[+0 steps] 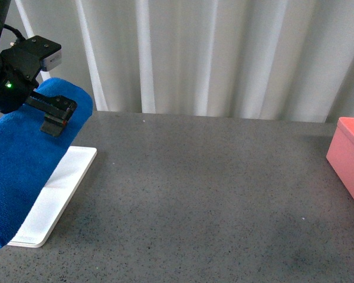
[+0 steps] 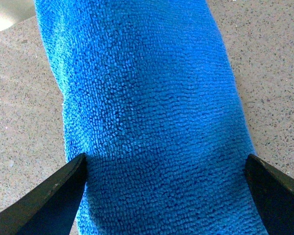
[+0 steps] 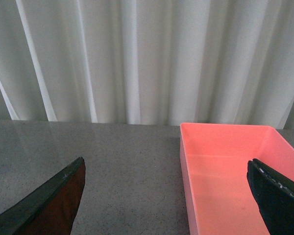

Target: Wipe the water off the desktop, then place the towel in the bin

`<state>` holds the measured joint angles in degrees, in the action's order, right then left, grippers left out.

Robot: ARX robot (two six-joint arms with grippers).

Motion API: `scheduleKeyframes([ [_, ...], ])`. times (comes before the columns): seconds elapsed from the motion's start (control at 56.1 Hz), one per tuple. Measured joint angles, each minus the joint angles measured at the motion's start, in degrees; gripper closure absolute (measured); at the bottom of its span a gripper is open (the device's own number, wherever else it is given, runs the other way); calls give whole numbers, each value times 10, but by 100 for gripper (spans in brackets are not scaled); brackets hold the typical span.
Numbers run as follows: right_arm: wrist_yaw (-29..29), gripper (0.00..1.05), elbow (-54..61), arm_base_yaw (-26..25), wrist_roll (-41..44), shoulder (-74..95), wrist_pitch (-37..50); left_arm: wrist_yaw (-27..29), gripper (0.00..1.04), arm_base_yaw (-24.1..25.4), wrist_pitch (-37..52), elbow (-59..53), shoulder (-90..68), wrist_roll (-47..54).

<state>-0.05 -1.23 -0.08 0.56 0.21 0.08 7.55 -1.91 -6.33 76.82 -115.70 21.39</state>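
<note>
We see the towel (image 1: 23,159) on the left, lying over a white tray (image 1: 59,200) on the desktop (image 1: 212,194). Our left gripper (image 1: 54,122) is spread wide, one finger on each side of it. Our right gripper (image 3: 165,164) is wide too, facing the bin (image 1: 351,159) on the right.

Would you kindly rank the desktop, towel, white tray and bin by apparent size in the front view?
1. desktop
2. towel
3. white tray
4. bin.
</note>
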Motion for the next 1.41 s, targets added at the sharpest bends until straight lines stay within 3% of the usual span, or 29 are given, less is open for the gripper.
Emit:
scheduleKeyframes([
  [0.107,0,7,0,0,0,0,0,-2,9,-4,3,-8,0,8],
  [0.267,0,7,0,0,0,0,0,11,42,-8,12,-11,0,15],
  [0.464,0,7,0,0,0,0,0,9,72,-9,8,-11,7,15],
  [0.553,0,7,0,0,0,0,0,0,93,-14,-2,-11,10,15],
  [0.606,0,7,0,0,0,0,0,-4,98,-15,-9,-11,15,15],
  [0.909,0,7,0,0,0,0,0,-80,99,14,-73,23,98,-10],
  [1.105,0,7,0,0,0,0,0,-186,99,21,-93,53,179,-87],
  [1.284,0,7,0,0,0,0,0,-272,99,-13,-43,25,252,-159],
  [1.337,0,7,0,0,0,0,0,-315,99,-35,-10,-6,279,-199],
  [1.409,0,7,0,0,0,0,0,-334,99,-67,26,-49,305,-233],
])
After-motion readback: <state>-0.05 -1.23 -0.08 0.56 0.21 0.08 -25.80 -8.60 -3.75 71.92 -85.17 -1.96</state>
